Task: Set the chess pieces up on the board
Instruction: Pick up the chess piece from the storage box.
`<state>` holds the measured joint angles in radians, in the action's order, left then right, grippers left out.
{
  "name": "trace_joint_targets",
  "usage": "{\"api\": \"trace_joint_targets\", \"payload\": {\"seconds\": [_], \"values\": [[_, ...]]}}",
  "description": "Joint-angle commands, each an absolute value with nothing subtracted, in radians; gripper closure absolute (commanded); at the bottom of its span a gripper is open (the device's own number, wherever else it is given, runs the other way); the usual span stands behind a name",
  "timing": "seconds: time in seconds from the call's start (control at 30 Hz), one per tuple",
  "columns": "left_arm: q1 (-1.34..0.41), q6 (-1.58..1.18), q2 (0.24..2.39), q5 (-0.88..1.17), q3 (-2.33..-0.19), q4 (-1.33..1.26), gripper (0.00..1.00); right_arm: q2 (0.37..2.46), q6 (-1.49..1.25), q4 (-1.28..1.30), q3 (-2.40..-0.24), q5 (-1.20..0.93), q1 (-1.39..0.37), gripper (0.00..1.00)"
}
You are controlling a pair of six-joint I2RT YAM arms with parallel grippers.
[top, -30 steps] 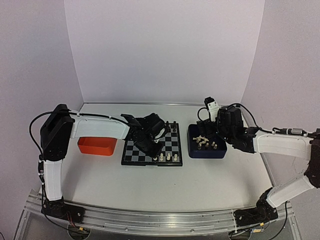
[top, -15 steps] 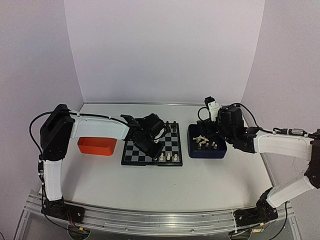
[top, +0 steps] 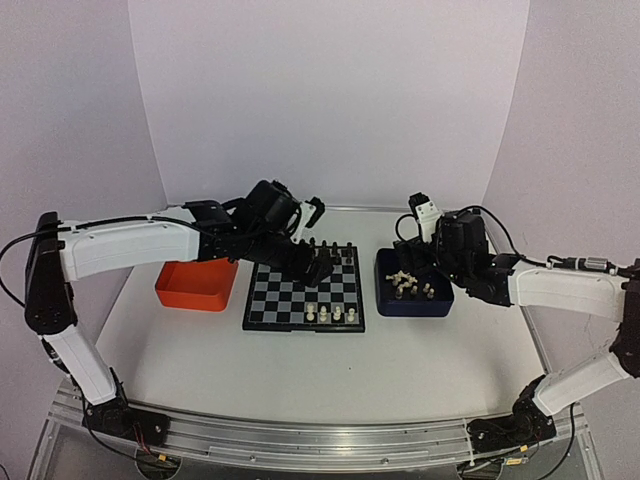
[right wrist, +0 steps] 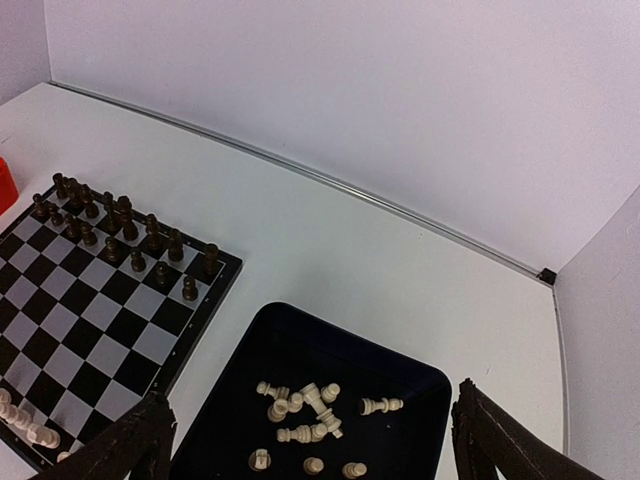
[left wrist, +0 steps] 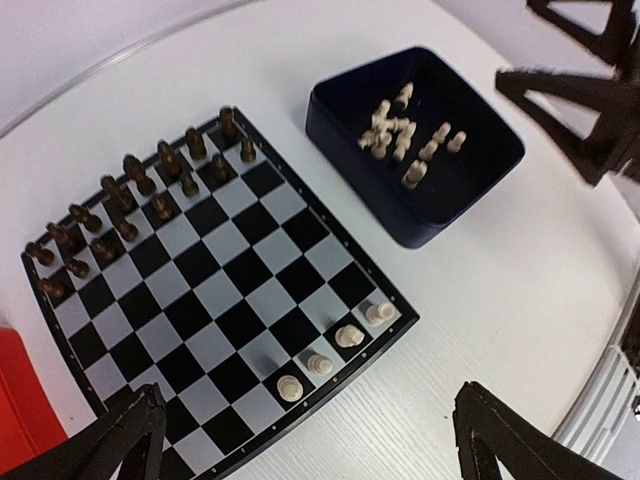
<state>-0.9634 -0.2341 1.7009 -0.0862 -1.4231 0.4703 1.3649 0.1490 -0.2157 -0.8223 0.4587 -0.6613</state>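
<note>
The board [top: 280, 300] [left wrist: 230, 290] [right wrist: 90, 310] lies mid-table. Several cream chess pieces [top: 331, 314] [left wrist: 334, 350] stand in a line along the right part of its near row. More cream chess pieces [top: 405, 283] [left wrist: 405, 135] [right wrist: 320, 410] lie jumbled in the dark blue tray [top: 441, 303] [left wrist: 470, 190] [right wrist: 400, 370]. My left gripper [top: 310, 262] [left wrist: 310, 440] hangs open above the board with nothing between its fingers. Over the blue tray my right gripper [top: 418, 264] [right wrist: 315, 440] is open and holds nothing.
Black chessmen [top: 330, 250] [left wrist: 130, 190] [right wrist: 110, 230] fill the board's two far rows. An orange tray [top: 195, 285] [left wrist: 15, 400] sits left of the board, under my left forearm. White walls close the back and sides.
My left gripper has opened and risen from the board's near row, and a cream piece now stands where it was. The left arm moved up. The right arm stayed put.
</note>
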Motion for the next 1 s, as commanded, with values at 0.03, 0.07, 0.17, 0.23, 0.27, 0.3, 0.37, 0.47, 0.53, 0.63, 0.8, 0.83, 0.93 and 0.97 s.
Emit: {"api": "trace_joint_targets", "payload": {"seconds": [0.03, 0.07, 0.17, 0.23, 0.27, 0.3, 0.37, 0.47, 0.53, 0.63, 0.8, 0.83, 0.93, 0.97], "values": [[-0.963, -0.258, 1.582, -0.162, -1.431, 0.395, 0.00, 1.340, 0.149, -0.227, -0.843, 0.456, -0.659, 0.07], [-0.962, -0.264, 1.573, -0.185, -1.437, 0.386, 0.00, 1.344, 0.148, -0.226, -0.847, 0.456, -0.658, 0.06], [-0.931, -0.287, 1.558, -0.178, -1.436, 0.333, 0.00, 1.361, 0.142, -0.208, -0.863, 0.454, -0.658, 0.05], [-0.883, -0.318, 1.567, -0.137, -1.450, 0.322, 0.00, 1.372, 0.138, -0.197, -0.874, 0.453, -0.657, 0.05], [-0.849, -0.342, 1.575, -0.114, -1.462, 0.325, 0.00, 1.378, 0.135, -0.193, -0.879, 0.455, -0.657, 0.05], [-0.820, -0.360, 1.587, -0.092, -1.471, 0.334, 0.00, 1.382, 0.130, -0.187, -0.885, 0.456, -0.656, 0.05], [-0.753, -0.400, 1.607, -0.071, -1.487, 0.348, 0.00, 1.393, 0.115, -0.175, -0.895, 0.452, -0.651, 0.05], [-0.708, -0.417, 1.618, -0.075, -1.478, 0.321, 0.00, 1.409, 0.075, -0.150, -0.907, 0.423, -0.630, 0.03], [-0.680, -0.440, 1.631, -0.063, -1.475, 0.302, 0.00, 1.428, 0.011, -0.129, -0.921, 0.363, -0.589, 0.02], [-0.632, -0.468, 1.671, -0.038, -1.512, 0.323, 0.00, 1.475, -0.111, -0.052, -0.970, 0.284, -0.534, 0.02], [-0.581, -0.486, 1.714, -0.068, -1.540, 0.331, 0.00, 1.564, -0.167, 0.150, -1.099, 0.241, -0.468, 0.02], [-0.568, -0.487, 1.720, -0.062, -1.543, 0.321, 0.00, 1.587, -0.175, 0.186, -1.125, 0.219, -0.454, 0.02], [-0.524, -0.488, 1.745, -0.053, -1.562, 0.309, 0.00, 1.650, -0.200, 0.272, -1.187, 0.160, -0.409, 0.03], [-0.511, -0.487, 1.756, -0.057, -1.573, 0.310, 0.00, 1.666, -0.208, 0.295, -1.205, 0.146, -0.395, 0.03]]}}
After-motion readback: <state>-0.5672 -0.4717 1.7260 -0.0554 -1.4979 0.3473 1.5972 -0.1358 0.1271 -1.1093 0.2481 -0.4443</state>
